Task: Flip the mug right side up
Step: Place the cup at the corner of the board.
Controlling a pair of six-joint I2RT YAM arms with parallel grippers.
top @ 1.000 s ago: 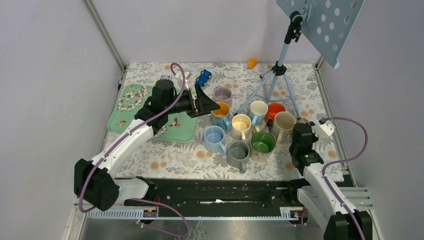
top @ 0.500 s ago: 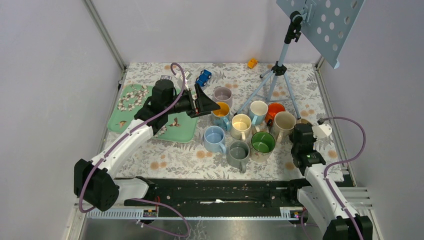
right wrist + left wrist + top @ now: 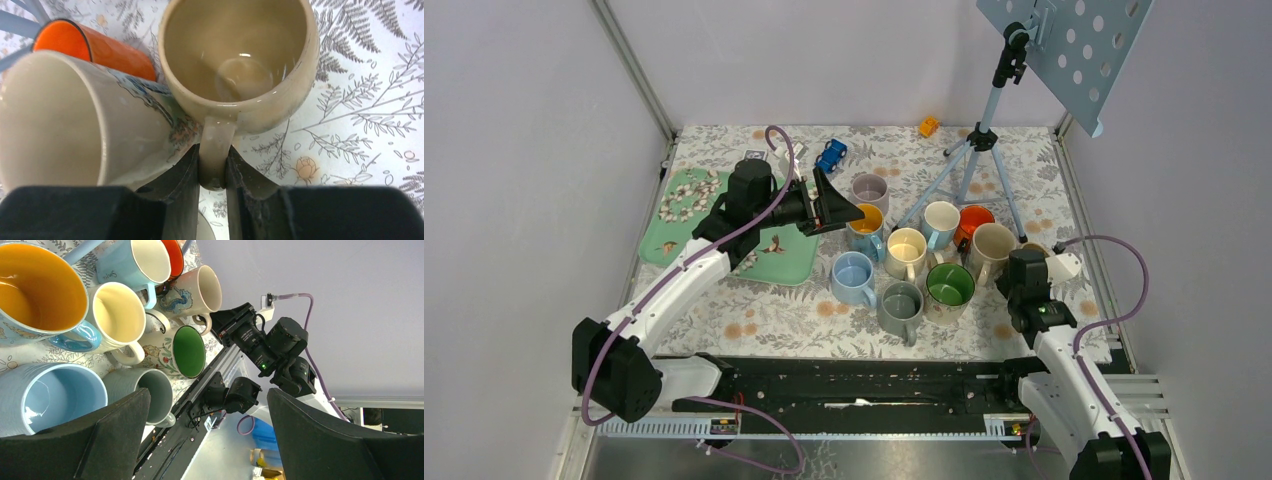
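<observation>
A beige mug (image 3: 240, 60) shows its open mouth and glazed inside to the right wrist camera. It rests on the floral cloth, touching a printed cream mug (image 3: 75, 120). My right gripper (image 3: 214, 170) is shut on the beige mug's handle (image 3: 216, 145), one finger on each side. In the top view the right gripper (image 3: 1022, 262) sits at the right end of the mug cluster and hides most of that mug. My left gripper (image 3: 839, 205) is open and empty, held above the yellow-lined mug (image 3: 865, 228). It also shows in the left wrist view (image 3: 207, 395).
Several upright mugs cluster mid-table: light blue (image 3: 852, 275), grey (image 3: 900, 302), green-lined (image 3: 949, 285), orange (image 3: 974, 220), lilac (image 3: 870, 190). A tripod (image 3: 972, 150) stands behind them. A green tray (image 3: 694, 200) lies at the left. A blue toy car (image 3: 830, 155) sits at the back.
My right wrist has turned slightly and shifted a little left while holding the handle. The left arm has not moved.
</observation>
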